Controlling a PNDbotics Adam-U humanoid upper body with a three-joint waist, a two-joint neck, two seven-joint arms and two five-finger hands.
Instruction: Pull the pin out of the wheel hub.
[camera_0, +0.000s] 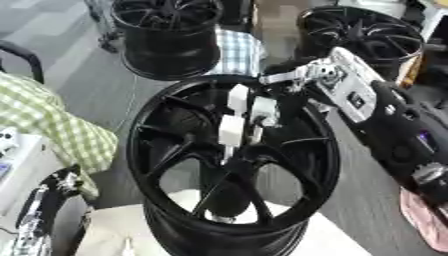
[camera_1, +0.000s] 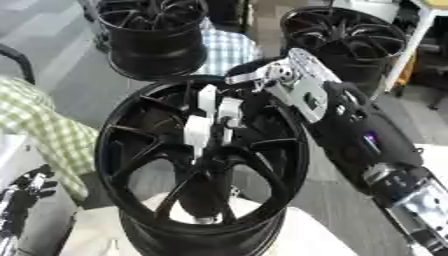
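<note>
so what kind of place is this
Probably a workshop or robot test area: a black wheel hub stands on a stand under the right hand, two more black wheels sit behind.

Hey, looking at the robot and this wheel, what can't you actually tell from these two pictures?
- Pin: not made out in either eye view; the right hand is over the wheel's far right part.
- Right hand's grip: whether the fingers close on anything is hidden, both views.
- Left hand: cut off at the lower left corner, fingers unclear.
- Wheel base: cut off by the bottom edge.
</note>
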